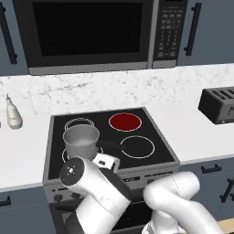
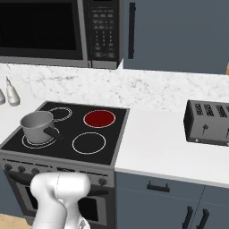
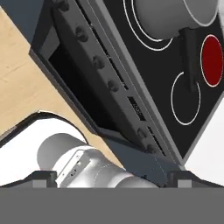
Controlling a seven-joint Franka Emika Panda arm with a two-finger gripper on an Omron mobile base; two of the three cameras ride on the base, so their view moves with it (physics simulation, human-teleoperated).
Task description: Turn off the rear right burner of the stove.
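The stove [image 1: 103, 116] is a black glass cooktop with a grey steel front panel. Its rear right burner [image 1: 125, 121] glows solid red and also shows in the right base view [image 2: 99, 118] and the hand view [image 3: 211, 60]. A row of small dark knobs [image 3: 113, 85] runs along the front panel [image 2: 67, 170]. My gripper [image 3: 113, 178] is open, its two dark tips far apart with nothing held. It hangs in front of the stove and looks along the knob row, apart from every knob.
A grey pot [image 1: 81, 141] with a dark handle sits on the front left ring. A black microwave [image 1: 91, 32] hangs above the stove. A toaster [image 2: 209, 121] stands on the white counter to the right, and a small bottle [image 1: 13, 116] to the left. Wooden floor [image 3: 26, 83] lies below.
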